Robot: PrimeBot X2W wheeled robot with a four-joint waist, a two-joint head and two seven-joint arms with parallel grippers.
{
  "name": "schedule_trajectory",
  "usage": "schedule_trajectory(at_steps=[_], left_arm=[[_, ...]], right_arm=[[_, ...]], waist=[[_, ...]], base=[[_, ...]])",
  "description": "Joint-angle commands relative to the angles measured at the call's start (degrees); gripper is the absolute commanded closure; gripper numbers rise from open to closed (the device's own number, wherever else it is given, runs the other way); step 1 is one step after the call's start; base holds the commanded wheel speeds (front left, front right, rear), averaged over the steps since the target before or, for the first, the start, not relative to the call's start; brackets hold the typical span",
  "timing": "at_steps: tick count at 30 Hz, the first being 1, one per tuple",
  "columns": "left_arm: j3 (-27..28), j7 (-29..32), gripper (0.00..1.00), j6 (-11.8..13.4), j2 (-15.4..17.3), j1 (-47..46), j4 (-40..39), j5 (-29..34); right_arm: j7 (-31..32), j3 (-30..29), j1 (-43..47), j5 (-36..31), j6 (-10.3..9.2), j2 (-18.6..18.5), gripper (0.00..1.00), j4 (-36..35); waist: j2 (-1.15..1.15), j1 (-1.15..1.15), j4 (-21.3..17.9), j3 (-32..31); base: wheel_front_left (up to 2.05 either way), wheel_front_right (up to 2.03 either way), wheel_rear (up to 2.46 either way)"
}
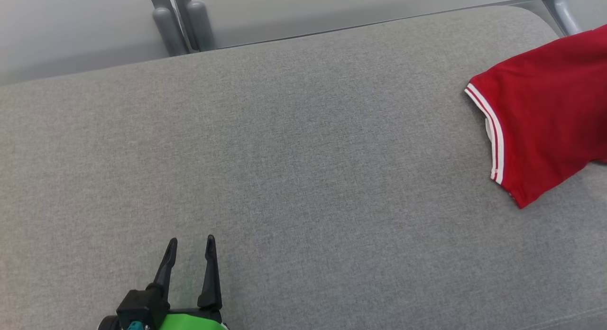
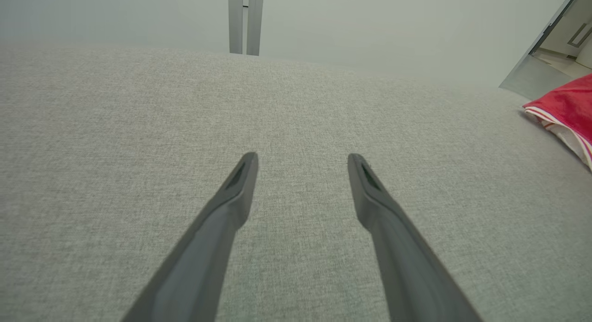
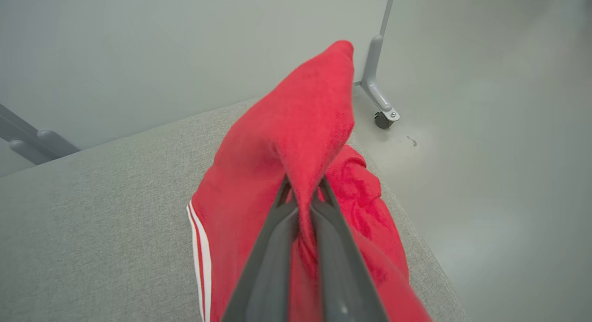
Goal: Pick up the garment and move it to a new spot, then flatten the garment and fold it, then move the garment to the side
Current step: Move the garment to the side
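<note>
The garment [image 1: 545, 116] is a red shirt with white stripes along a sleeve hem, lying at the right end of the grey cushioned surface [image 1: 284, 154]. In the right wrist view my right gripper [image 3: 303, 185] is shut on a fold of the garment [image 3: 296, 127], and the cloth rises in a peak above the fingertips. My left gripper [image 1: 190, 247] hovers open over bare grey fabric at the lower left, far from the shirt. Between the spread fingers of the left gripper [image 2: 303, 161] there is nothing, and the garment's [image 2: 566, 109] striped edge lies off to the right.
Grey metal frame legs [image 1: 180, 22] stand behind the cushion's far edge. A castor foot [image 3: 381, 111] rests on the pale floor beyond the cushion's right end, where the surface drops off close to the shirt.
</note>
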Motion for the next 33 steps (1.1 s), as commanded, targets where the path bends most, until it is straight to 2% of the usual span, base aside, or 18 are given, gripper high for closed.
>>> schedule_trajectory(at_steps=[1,2,8,14,18,25,33], left_arm=[[0.2,-0.2,0.0,-0.3,0.2,-0.4,0.1,0.9],[0.3,-0.2,0.0,-0.3,0.2,-0.5,0.2,1.0],[1.0,-0.2,0.0,-0.1,0.2,0.5,0.2,0.9],[2.4,-0.2,0.0,0.5,0.2,2.1,-1.5,-0.9],[4.4,-0.2,0.0,1.3,0.2,3.5,-3.6,-2.2],[7.5,-0.2,0.0,1.5,0.2,6.5,-5.5,0.0],[11.1,-0.2,0.0,-0.4,0.2,8.0,-3.0,1.8]], right_arm=[[-1.4,-1.0,-1.0,-2.4,-0.01,-0.8,0.45,1.2],[-2.1,-1.8,-1.2,-3.8,-0.01,-1.2,0.0,2.1],[-8.0,-3.2,-1.1,-11.6,0.0,-1.8,0.0,2.8],[-16.6,-0.6,5.5,-10.1,0.0,-0.6,0.0,-4.4],[-23.2,2.1,14.2,-8.7,0.0,0.4,0.0,-11.2],[-35.8,4.1,31.4,-7.8,-0.03,3.8,0.0,-20.4],[-37.7,3.9,43.6,-11.2,0.0,11.6,0.0,-26.2]], waist=[[0.0,0.0,0.3,0.3],[0.0,0.0,0.4,0.4],[0.0,0.0,0.3,-0.9],[0.0,0.0,-0.6,-4.8],[0.0,0.0,-1.3,-8.0],[0.0,0.0,-1.1,-11.9],[0.0,0.0,0.3,-13.1]], base=[[0.0,0.0,0.0],[0.0,0.0,0.0],[0.0,0.0,0.0],[0.0,0.0,0.0],[0.0,0.0,0.0],[0.0,0.0,0.0],[0.0,0.0,0.0]])
